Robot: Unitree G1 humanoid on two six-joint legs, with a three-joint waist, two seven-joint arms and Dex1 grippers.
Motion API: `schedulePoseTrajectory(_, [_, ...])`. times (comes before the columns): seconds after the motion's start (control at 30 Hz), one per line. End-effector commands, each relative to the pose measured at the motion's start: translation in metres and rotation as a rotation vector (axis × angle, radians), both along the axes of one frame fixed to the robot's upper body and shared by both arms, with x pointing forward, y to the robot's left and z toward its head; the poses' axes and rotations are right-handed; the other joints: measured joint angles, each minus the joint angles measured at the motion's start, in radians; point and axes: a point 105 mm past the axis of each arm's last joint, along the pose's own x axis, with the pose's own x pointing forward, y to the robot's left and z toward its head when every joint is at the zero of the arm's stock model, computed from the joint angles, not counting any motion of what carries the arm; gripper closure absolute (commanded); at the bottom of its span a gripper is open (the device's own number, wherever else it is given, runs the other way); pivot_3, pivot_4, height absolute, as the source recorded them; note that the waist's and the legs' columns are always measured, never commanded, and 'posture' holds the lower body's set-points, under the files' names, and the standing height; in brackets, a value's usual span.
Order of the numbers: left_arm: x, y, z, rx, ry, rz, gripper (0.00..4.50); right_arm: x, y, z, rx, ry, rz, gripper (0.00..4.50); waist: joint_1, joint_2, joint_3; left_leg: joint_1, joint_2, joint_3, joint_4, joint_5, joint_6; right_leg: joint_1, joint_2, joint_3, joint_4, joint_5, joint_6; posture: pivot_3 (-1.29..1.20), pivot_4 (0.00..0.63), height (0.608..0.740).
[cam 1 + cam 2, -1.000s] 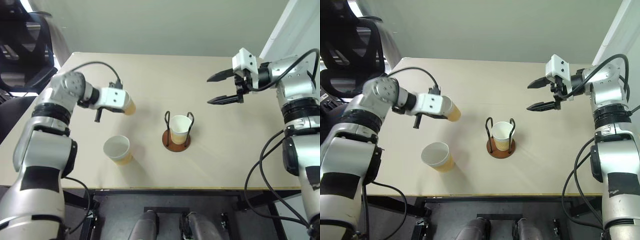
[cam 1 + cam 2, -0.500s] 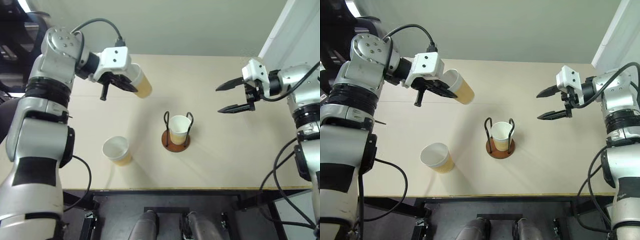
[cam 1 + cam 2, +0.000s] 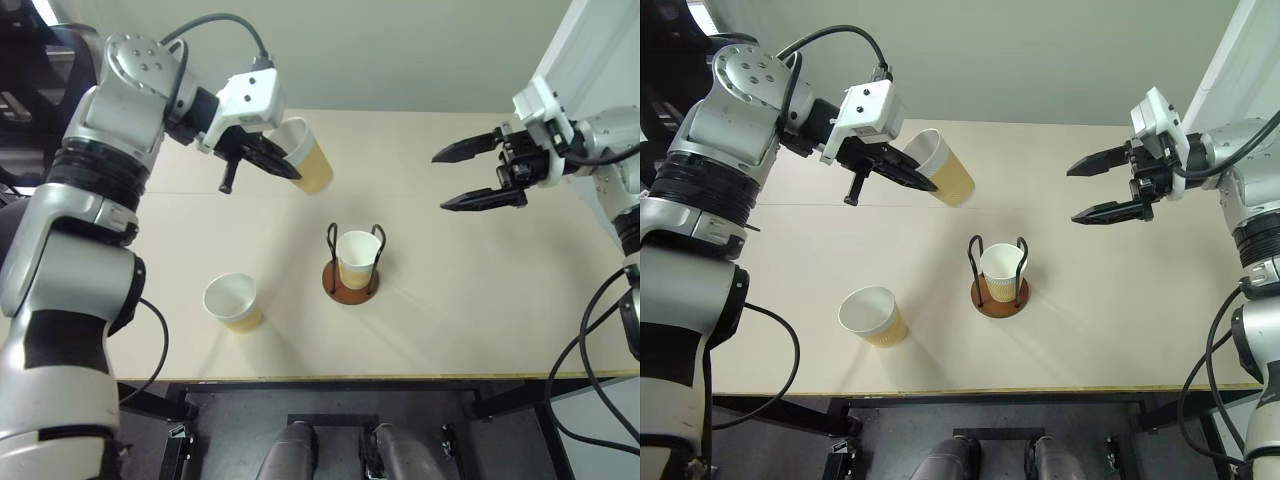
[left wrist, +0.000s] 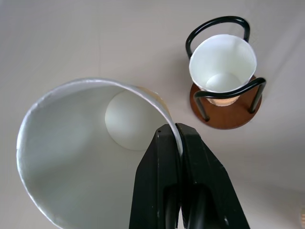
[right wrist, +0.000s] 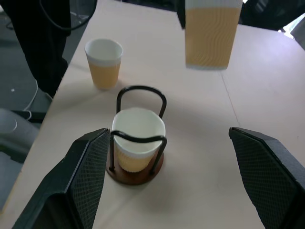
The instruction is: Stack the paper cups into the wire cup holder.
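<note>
Three tapered paper cups, white inside with tan-orange walls, look light and easily crushed, so a pinch on the rim suits them: the left gripper (image 4: 178, 143) is clamped on the rim of one cup (image 3: 305, 157), carried tilted, mouth toward the wrist and base slanting down. Below and beyond its fingertips, the black-wire cup holder (image 3: 351, 279) on its reddish-brown disc holds a second cup (image 3: 357, 256) upright, the third cup (image 3: 233, 301) stands nearer the robot, and the right gripper (image 3: 468, 177) hangs wide and empty off to the holder's far side.
</note>
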Motion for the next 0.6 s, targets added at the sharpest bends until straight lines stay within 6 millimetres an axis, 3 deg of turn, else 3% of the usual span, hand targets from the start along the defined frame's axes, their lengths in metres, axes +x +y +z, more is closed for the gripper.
schedulePoseTrajectory(0.03, [-0.011, -0.009, 0.013, 0.002, -0.007, -0.064, 4.44, -0.002, -0.001, 0.020, 0.049, -0.026, 0.000, 0.45, -0.001, 0.000, 0.000, 0.000, 0.000, 0.001, 0.000, 0.000, 0.000, 0.000, 0.000, 0.000, 0.000, 0.000, 0.000, 0.00, 0.150, 0.740])
schedulePoseTrajectory(0.27, [-0.016, -0.030, 0.015, -0.009, 0.020, -0.123, 4.44, 0.009, -0.015, 0.013, 0.012, -0.026, -0.082, 0.45, 0.003, 0.000, 0.000, -0.001, -0.001, 0.000, 0.000, -0.001, 0.002, 0.000, -0.001, 0.000, -0.003, 0.001, 0.002, 0.00, 0.150, 0.740])
schedulePoseTrajectory(0.6, [-0.021, -0.054, 0.023, 0.048, 0.027, -0.174, 4.44, 0.009, -0.021, 0.011, -0.017, -0.026, -0.104, 0.45, 0.008, 0.001, 0.000, -0.002, -0.001, 0.001, 0.000, -0.002, 0.003, 0.000, -0.001, 0.000, -0.005, 0.002, 0.003, 0.00, 0.150, 0.740])
